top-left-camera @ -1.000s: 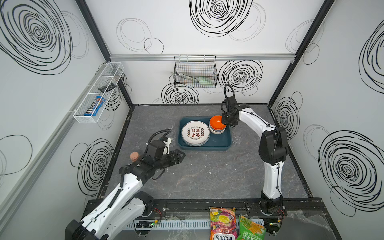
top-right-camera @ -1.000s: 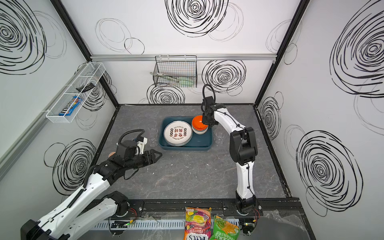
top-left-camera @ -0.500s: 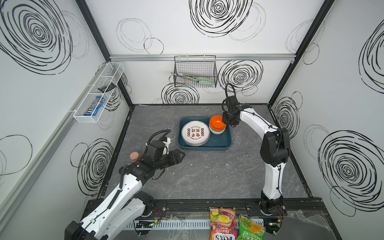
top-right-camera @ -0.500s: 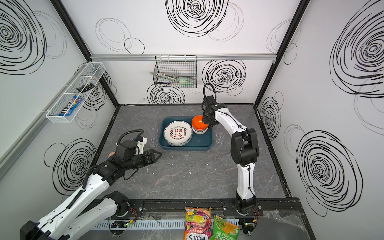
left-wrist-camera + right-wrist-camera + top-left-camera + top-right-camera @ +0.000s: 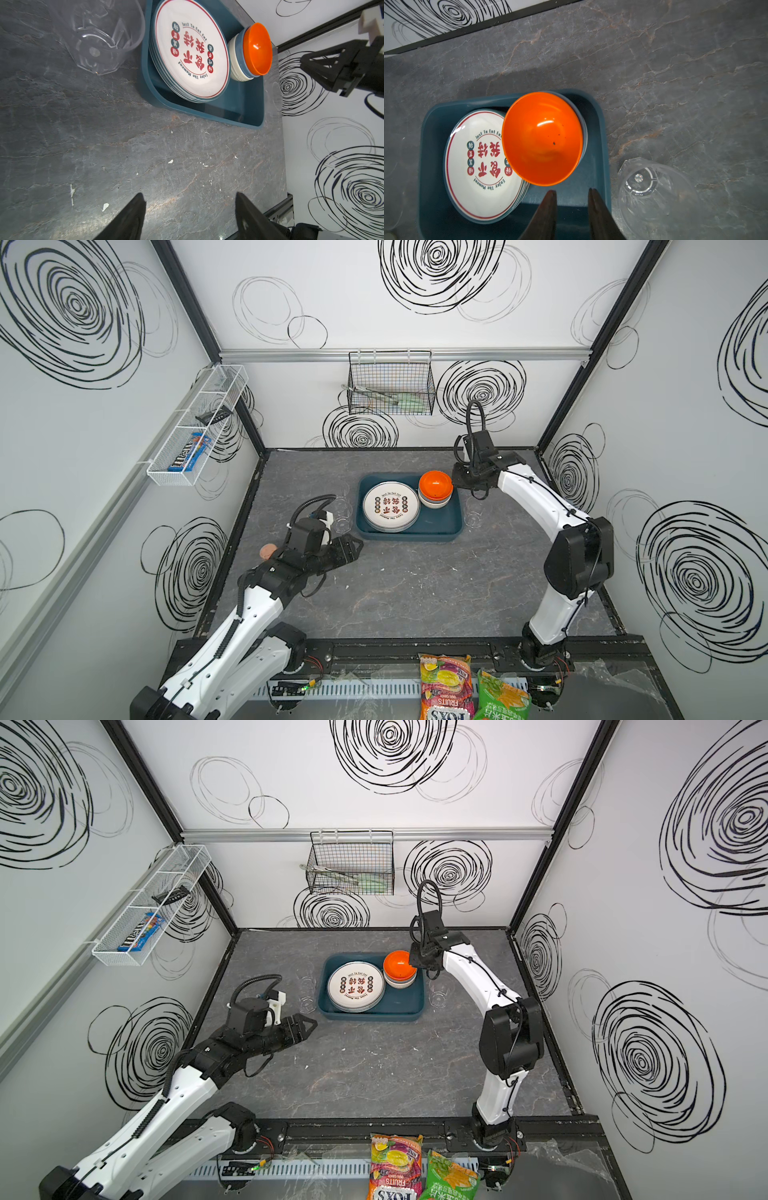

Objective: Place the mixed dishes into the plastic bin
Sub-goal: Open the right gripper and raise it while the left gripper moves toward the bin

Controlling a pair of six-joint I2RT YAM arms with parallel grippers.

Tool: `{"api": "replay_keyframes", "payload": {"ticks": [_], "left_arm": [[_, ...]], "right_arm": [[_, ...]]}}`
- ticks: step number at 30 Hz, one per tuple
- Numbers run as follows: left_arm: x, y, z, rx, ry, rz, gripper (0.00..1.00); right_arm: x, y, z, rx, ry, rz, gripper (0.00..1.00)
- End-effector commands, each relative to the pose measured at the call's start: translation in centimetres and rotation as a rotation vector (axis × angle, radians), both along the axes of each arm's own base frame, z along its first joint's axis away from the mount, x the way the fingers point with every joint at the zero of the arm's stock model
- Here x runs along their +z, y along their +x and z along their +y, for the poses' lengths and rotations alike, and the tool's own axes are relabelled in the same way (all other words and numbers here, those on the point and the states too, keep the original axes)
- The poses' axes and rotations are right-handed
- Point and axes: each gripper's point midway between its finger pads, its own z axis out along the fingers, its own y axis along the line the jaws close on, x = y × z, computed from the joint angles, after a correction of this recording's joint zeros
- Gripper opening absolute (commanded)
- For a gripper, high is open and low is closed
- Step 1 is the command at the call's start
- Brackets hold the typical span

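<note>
On the grey stone-patterned bench [image 5: 415, 593] the dark teal rectangular plastic bin [image 5: 409, 533] sits midway between the left and right edges, nearer to the back edge than to the front edge. In the left half of the bin lies a stack of round white plates with red Chinese characters [image 5: 390, 506]. In its back right corner stands a nest of bowls: the orange plastic bowl [image 5: 542, 137] on top, inside a blue bowl [image 5: 241, 54], which sits inside a cream bowl [image 5: 233, 62]. The front right part of the bin floor is bare. Two dishes are outside the bin. One clear glass tumbler [image 5: 99, 39] stands on the bench just beside the left wall of the bin; whether it touches the wall I cannot tell. A second clear glass tumbler [image 5: 652, 193] stands just beside the right wall, a little apart from it. The right gripper [image 5: 572, 192] hangs over the right part of the bin, near the rim of the orange bowl but not touching it; its fingers are only a little apart and nothing is between them. The left gripper [image 5: 189, 195] is over bare bench near the front left corner of the bin, pointing toward it, with its fingers wide apart and nothing in them.
</note>
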Motion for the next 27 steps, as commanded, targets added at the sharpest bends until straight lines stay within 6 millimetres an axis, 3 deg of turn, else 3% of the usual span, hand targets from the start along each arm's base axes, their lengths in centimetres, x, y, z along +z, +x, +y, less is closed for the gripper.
{"api": "replay_keyframes", "payload": {"ticks": [1, 12, 19, 27], "left_arm": [[0.7, 0.8, 1.0, 0.036, 0.031, -0.019, 0.71], [0.1, 3.0, 3.8, 0.155, 0.087, 0.002, 0.68], [-0.6, 4.8, 6.5, 0.258, 0.134, 0.023, 0.67], [-1.4, 7.3, 8.0, 0.327, 0.148, 0.046, 0.66]], "right_arm": [[1.5, -1.3, 1.7, 0.064, 0.085, -0.035, 0.31], [2.9, -6.3, 5.4, 0.277, 0.237, -0.1, 0.35], [3.4, -9.9, 8.8, 0.436, 0.328, -0.105, 0.38], [4.4, -13.5, 12.7, 0.618, 0.368, -0.153, 0.41]]}}
